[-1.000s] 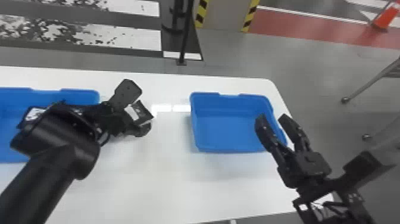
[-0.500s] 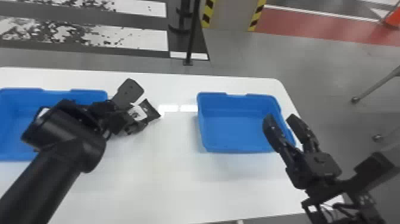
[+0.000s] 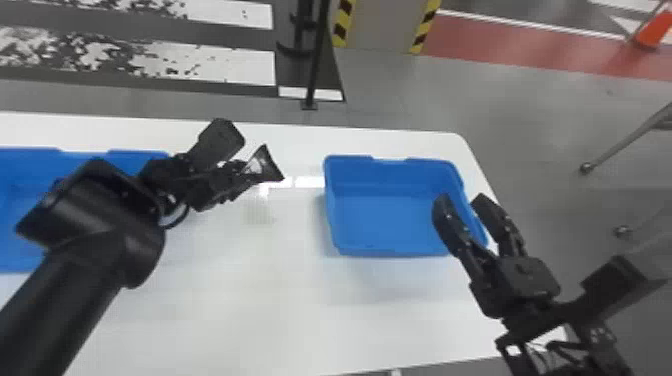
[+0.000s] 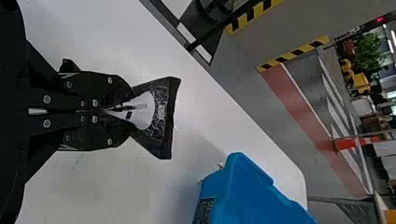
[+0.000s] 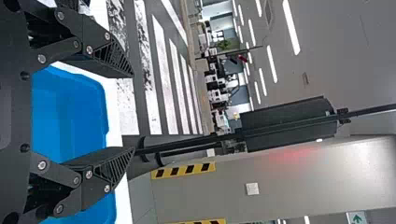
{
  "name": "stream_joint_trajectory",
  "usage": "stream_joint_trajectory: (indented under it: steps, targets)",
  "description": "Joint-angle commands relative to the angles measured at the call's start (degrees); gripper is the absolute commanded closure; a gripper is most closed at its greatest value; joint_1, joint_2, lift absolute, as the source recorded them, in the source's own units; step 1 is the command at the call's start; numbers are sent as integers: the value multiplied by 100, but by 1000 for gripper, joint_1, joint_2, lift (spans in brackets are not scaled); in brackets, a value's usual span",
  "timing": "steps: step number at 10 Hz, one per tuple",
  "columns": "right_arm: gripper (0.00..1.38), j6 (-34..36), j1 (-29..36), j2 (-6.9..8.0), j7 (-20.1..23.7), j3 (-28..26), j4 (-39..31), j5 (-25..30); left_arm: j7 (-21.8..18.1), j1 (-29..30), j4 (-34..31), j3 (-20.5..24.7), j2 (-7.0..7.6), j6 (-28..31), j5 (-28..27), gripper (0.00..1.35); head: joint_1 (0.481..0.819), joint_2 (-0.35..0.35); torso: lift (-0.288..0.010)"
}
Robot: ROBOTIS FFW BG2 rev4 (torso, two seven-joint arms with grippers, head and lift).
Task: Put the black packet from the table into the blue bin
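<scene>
Head view: black packet (image 3: 270, 165) is out front of the left gripper (image 3: 239, 172), left of the roomy blue bin (image 3: 390, 225). I'd carry it across high enough to clear the wall, then let go low over the middle. Left arm (image 3: 65, 295) slants in from the bottom left corner, wrist bent so the gripper aims toward that bin. Right gripper (image 3: 462, 202) sits by its right side, so I'd leave it some room.

Left wrist view: jaws pinched together on the packet's narrowed end, wide end fanning out past the tips. Looks solid, but go easy, the free end could snag the rim.

Right wrist view: jaws spread wide, nothing between them, pose looks like waiting.
</scene>
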Motion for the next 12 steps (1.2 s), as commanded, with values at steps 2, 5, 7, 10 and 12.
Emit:
stream_joint_trajectory:
  steps: [2,5,7,10,12]
  targets:
    - [510,0,27,5,1,12,-19,0,-107,524,-1403,179,264,50,491,1217,695,-250,-110]
    - [510,14,27,5,-7,35,-33,-11,-283,1326,-2682,1071,475,205,537,1217,695,-233,-110]
    - [510,14,13,5,-7,35,-47,-11,-459,1733,-2865,1813,493,219,148,1217,695,-173,-110]
    - [510,14,27,5,-7,12,-61,-11,-634,2310,-3146,2842,449,163,-377,1217,695,-52,-110]
    - [510,28,41,5,-7,12,-61,-23,-722,2647,-3386,3253,449,247,-526,1179,695,11,-110]
